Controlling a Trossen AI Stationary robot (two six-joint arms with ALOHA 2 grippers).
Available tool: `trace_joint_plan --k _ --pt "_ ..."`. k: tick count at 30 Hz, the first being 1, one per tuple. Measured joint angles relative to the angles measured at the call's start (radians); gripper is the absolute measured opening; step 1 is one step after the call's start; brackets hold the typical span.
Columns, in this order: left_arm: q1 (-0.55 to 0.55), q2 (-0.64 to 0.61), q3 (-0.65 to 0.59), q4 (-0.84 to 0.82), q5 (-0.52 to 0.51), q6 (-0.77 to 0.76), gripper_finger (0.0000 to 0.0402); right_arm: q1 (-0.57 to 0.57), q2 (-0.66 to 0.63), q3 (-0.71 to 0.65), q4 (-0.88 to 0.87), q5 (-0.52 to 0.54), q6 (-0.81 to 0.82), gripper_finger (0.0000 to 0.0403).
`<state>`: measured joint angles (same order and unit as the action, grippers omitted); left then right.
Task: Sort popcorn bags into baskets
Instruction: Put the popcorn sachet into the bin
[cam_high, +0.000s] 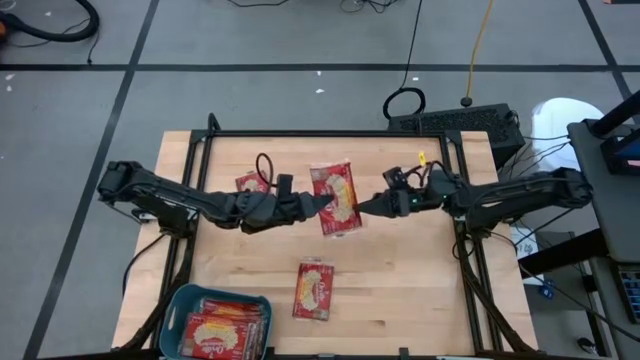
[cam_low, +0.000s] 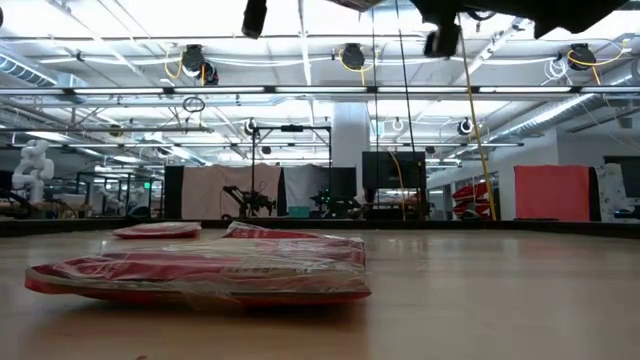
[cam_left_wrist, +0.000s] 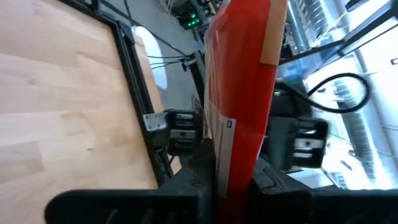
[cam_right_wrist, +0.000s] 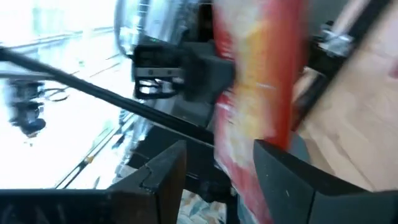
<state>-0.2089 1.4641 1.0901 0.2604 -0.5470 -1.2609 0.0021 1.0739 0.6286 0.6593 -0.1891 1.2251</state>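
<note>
The pale wooden table (cam_high: 400, 290) fills the high view, with the teal-blue rectangular plastic bin (cam_high: 178, 308) at its near left corner, already holding flat red packets. Above the table's middle, both dark arms meet on one flat red popcorn bag with a yellow-cream picture (cam_high: 335, 198) — lifted, pinched by the left gripper alone. The left gripper (cam_high: 318, 203) is clamped on the bag's left edge; in its wrist view the red packet (cam_left_wrist: 239, 93) stands edge-on between the fingers. The right gripper (cam_high: 366, 206) sits at the opposite edge, and in its own wrist view its jaws stand apart on either side of the packet (cam_right_wrist: 261, 81) — about to close, it looks like. So this reads as a handover to the right arm: once the right has closed, the left should open fully and back straight off before the right moves off, or the bag twists. Two more red packets wait: one behind the left arm (cam_high: 251, 183), one near the front (cam_high: 314, 290).
</note>
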Motion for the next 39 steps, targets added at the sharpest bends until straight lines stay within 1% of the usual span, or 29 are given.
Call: trace_joint_plan --k 3,9,12,14,16,20,22,26,30,35,39 --pt "0.000 0.001 0.000 0.010 0.000 0.002 0.0025 -0.001 0.037 0.000 0.091 -0.023 0.009 0.0163" --pt "0.000 0.001 0.000 0.079 0.000 0.054 0.0029 -0.001 0.065 0.001 0.109 -0.025 0.065 0.0098" --pt "-0.006 -0.010 0.000 0.086 -0.001 0.077 0.0032 -0.009 0.047 0.001 0.102 -0.025 0.123 0.0086" --pt "-0.008 -0.022 0.000 0.088 -0.006 0.090 0.0033 -0.016 0.028 0.001 0.098 -0.025 0.166 0.0095" --pt "-0.015 -0.033 0.000 0.090 -0.006 0.089 0.0033 -0.022 0.006 0.001 0.088 -0.025 0.192 0.0116" --pt "-0.036 -0.038 0.000 0.092 -0.007 0.088 0.0034 -0.028 -0.032 0.001 -0.038 -0.029 0.190 0.0168" --pt "-0.046 -0.039 -0.001 0.116 -0.002 0.085 0.0034 -0.029 -0.031 0.000 -0.086 -0.027 0.185 0.0192" --pt "-0.055 -0.028 0.001 0.126 -0.002 0.054 0.0034 -0.028 -0.012 0.000 -0.065 -0.025 0.166 0.0225" --pt "-0.053 -0.026 0.000 0.097 -0.005 0.051 0.0035 -0.028 0.012 -0.001 -0.035 -0.023 0.149 0.0231" --pt "-0.053 -0.027 0.000 0.083 -0.009 0.053 0.0035 -0.029 0.013 -0.001 0.024 -0.020 0.146 0.0218" --pt "-0.055 -0.027 0.001 0.080 -0.012 0.050 0.0035 -0.034 0.013 -0.001 0.037 -0.021 0.148 0.0214"
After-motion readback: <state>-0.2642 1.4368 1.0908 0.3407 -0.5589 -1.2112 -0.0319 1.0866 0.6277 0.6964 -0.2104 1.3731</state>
